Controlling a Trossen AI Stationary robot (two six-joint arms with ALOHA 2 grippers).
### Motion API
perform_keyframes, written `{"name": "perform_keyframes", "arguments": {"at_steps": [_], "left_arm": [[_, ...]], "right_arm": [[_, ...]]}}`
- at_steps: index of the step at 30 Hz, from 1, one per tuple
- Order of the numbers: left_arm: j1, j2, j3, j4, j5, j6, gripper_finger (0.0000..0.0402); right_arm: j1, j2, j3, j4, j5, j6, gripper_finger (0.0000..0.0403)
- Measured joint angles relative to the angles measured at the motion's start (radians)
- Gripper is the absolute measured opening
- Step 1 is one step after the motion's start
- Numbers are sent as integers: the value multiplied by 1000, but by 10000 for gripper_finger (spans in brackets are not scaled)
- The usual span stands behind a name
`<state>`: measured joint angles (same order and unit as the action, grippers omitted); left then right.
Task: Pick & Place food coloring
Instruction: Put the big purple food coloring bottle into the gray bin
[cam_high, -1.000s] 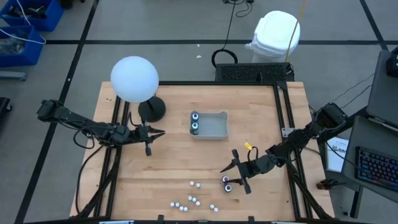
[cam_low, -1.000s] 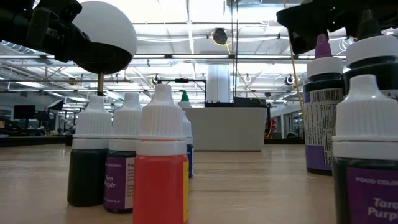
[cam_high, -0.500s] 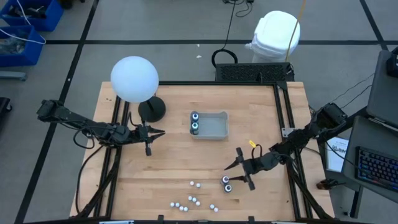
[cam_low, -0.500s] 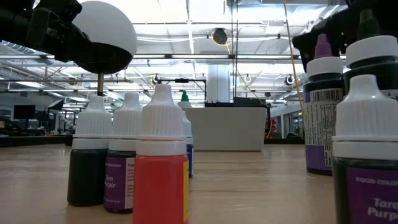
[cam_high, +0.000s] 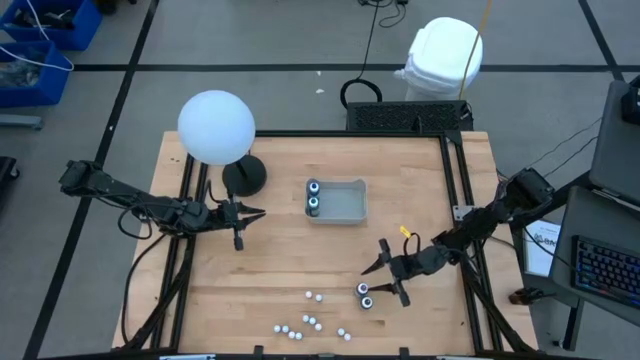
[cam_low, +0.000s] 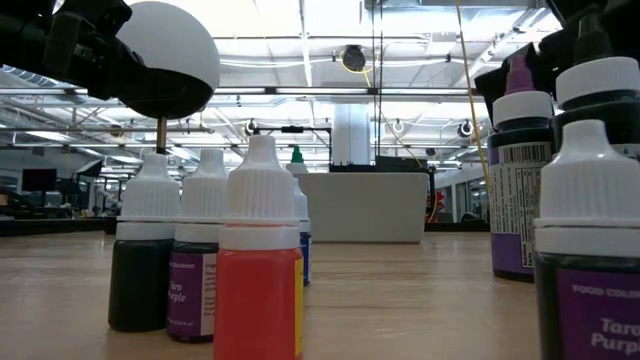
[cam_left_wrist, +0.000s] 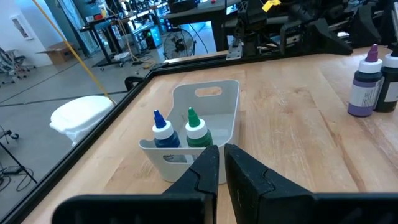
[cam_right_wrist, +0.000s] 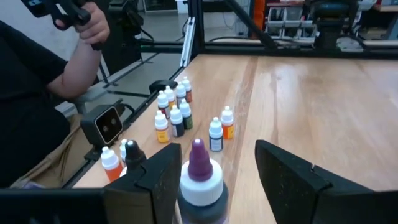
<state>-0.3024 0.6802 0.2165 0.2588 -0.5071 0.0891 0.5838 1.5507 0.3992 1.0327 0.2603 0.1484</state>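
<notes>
Now a purple-topped bottle (cam_right_wrist: 199, 180) stands near the table's (cam_high: 270, 270) front edge, between the half-open fingers of the right claw (cam_high: 385, 279), not touching. Two more bottles (cam_left_wrist: 177, 130) stand in the grey tray (cam_high: 345, 203). Near the left edge, the left claw (cam_high: 243, 222) waits, nearly closed and holding nothing.

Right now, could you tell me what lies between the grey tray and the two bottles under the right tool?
In the high view, only bare wooden tabletop separates the grey tray from the two bottles below the open right tool.
</notes>
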Motion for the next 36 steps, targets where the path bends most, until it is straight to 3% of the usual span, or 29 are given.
{"name": "perform_keyframes", "arguments": {"at_steps": [16,29,36], "left_arm": [[0,0,0,0,0,0,35],[0,0,0,-1,0,0,35],[0,0,0,-1,0,0,35]], "right_arm": [[0,161,5,161,-1,24,196],[0,232,46,168,-3,22,190],[0,232,46,168,-4,16,155]]}}
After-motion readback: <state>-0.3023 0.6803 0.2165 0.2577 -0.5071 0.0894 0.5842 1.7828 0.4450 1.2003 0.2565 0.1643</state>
